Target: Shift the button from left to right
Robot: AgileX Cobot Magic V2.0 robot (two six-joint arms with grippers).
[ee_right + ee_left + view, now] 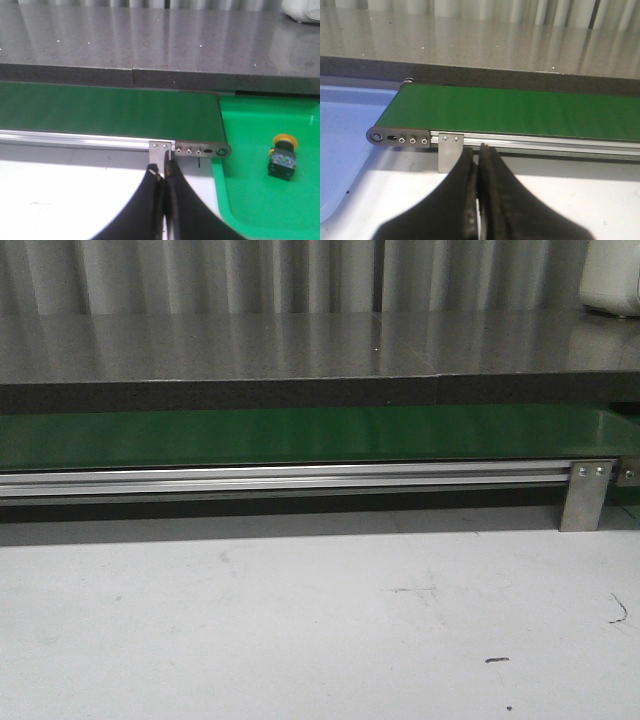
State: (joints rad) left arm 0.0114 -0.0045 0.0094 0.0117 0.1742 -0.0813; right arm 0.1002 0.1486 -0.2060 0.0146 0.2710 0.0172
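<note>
The front view looks forward, low over the white table [300,630], square onto the long side of the green conveyor belt [300,435] and its aluminium rail [280,480], with the grey counter [300,345] behind. The left wrist view sits close above the left gripper [479,160], facing the belt's [520,112] left end beside the blue tray [345,135]. The right wrist view sits likewise above the right gripper [164,175], facing the belt's [110,112] right end beside the green tray [250,200]. All three views share belt, rail and counter; each tray shows in one wrist view only
</note>
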